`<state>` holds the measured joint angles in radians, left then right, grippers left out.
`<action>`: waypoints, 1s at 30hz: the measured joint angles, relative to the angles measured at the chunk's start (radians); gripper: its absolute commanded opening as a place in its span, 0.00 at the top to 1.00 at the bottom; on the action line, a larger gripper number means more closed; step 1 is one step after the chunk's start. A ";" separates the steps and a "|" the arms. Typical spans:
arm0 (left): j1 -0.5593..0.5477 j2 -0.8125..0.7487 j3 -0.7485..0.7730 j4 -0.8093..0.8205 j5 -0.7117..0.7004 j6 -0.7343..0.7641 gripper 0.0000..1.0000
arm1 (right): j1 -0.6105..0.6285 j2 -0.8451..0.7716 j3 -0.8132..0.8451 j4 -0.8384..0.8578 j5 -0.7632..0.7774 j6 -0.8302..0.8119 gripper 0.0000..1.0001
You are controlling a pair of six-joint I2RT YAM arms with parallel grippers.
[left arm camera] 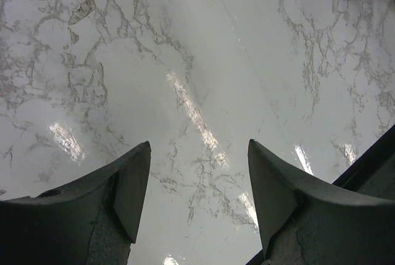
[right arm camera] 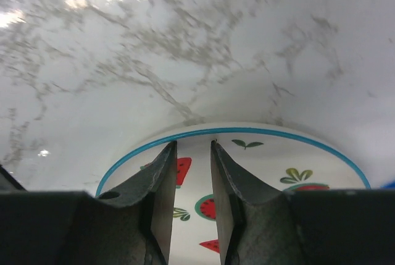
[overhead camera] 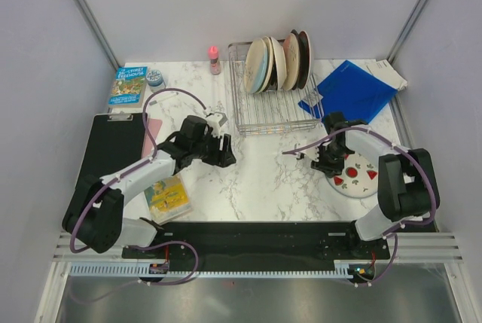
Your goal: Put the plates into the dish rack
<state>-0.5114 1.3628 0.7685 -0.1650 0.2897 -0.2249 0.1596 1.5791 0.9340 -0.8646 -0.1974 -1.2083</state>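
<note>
Left hand point(left arm camera: 197, 154) is spread wide above the marble desk point(left arm camera: 185, 42); nothing is held. Right hand point(right arm camera: 193, 144) is narrowed to a slit over the watermelon-patterned plate point(right arm camera: 271, 160), which is laid flat on the desk, to the near right of the dish rack point(overhead camera: 271, 116). Other plates point(overhead camera: 280, 63) are stood in that rack.

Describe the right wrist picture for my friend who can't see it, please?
The right claw, two dark fingers slightly apart with nothing between them, hangs by the far edge of a round white plate with a blue rim and watermelon pictures. The plate lies flat on a shiny white marble table.
</note>
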 measured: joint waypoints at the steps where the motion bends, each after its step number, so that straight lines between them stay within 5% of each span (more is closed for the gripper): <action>1: 0.004 -0.005 -0.005 0.003 0.000 -0.003 0.29 | 0.016 0.003 0.002 -0.010 -0.010 0.010 0.63; 17: 0.094 -0.091 -0.080 0.003 0.003 -0.067 0.28 | 0.430 0.169 0.189 -0.031 -0.110 0.219 0.62; 30: 0.143 -0.146 -0.169 0.003 0.067 -0.190 0.23 | 0.604 0.361 0.468 0.125 -0.234 0.473 0.56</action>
<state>-0.3687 1.2167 0.5995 -0.1623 0.3569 -0.4149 0.7635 1.9400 1.4021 -0.7399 -0.4313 -0.7357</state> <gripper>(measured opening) 0.767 0.394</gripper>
